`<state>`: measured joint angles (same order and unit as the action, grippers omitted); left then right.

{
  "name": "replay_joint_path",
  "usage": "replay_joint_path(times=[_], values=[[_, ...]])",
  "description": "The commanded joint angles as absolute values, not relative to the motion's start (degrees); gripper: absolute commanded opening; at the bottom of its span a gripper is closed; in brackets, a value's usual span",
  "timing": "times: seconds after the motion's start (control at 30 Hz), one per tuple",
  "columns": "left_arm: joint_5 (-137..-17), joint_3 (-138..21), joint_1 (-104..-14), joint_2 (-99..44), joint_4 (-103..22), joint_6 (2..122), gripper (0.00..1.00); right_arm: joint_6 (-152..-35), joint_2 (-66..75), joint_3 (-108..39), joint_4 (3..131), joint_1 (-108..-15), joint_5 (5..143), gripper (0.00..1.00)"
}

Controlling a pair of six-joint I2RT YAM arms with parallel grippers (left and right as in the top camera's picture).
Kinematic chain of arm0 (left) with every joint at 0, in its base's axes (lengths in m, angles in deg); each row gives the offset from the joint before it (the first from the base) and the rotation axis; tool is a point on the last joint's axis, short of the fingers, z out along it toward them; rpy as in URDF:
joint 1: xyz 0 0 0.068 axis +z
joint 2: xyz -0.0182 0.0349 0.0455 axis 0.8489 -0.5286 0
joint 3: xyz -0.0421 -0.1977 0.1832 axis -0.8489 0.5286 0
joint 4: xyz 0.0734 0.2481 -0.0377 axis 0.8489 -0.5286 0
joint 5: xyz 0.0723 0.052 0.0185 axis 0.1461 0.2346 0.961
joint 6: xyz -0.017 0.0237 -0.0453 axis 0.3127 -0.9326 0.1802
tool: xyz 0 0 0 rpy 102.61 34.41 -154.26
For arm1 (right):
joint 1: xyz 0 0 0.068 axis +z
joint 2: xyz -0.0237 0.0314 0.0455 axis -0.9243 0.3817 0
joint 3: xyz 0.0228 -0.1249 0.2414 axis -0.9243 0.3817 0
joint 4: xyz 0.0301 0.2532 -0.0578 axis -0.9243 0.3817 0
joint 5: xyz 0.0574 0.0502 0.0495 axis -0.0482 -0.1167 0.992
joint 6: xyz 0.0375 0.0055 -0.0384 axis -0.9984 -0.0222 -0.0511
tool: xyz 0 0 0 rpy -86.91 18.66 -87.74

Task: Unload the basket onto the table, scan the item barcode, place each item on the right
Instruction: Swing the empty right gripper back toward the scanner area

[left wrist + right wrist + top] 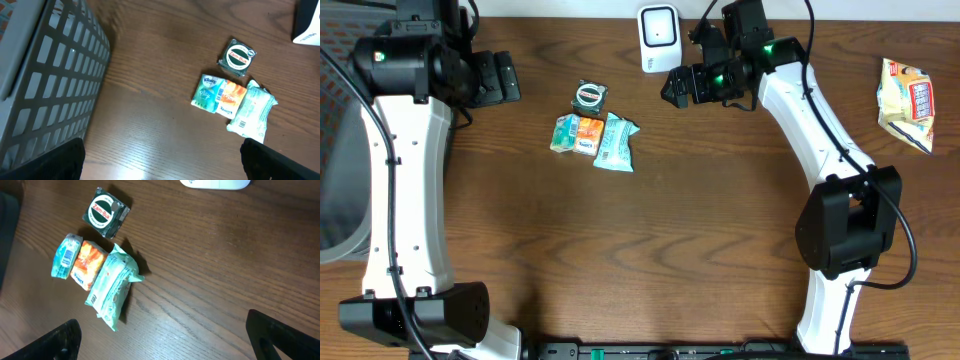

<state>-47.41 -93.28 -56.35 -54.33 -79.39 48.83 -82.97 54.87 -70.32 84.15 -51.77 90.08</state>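
Observation:
Several small items lie together on the wooden table: a dark green round-labelled Zam-Buk tin point(589, 95) point(237, 56) point(105, 212), a teal tissue pack point(563, 132) point(206, 92), an orange tissue pack point(587, 134) point(88, 263) and a mint wipes pack point(616, 142) point(251, 112) point(112, 286) with a barcode on it. The white scanner point(658, 37) point(215, 183) stands at the back centre. My left gripper point(500, 78) point(162, 165) hovers open left of the items. My right gripper point(680, 85) point(165, 340) hovers open to their right, just below the scanner. Neither holds anything.
A grey slatted basket point(335, 150) point(45, 80) stands on the table's left side. A yellow and red snack bag point(908, 103) lies at the far right. Both arm bases sit at the near edge.

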Motion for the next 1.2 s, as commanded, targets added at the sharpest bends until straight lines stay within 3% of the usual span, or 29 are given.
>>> replay_joint_path(times=[0.0, 1.17], values=[[-46.49, -92.99, -56.11, -54.55, -79.39, 49.38, 0.98, -83.5, 53.99, -70.51, 84.22, -51.7, 90.02, 0.99], [-46.49, -92.99, -56.11, -54.55, -79.39, 49.35, 0.98, -83.54, 53.99, -70.51, 84.11, -51.02, 90.02, 0.99]])
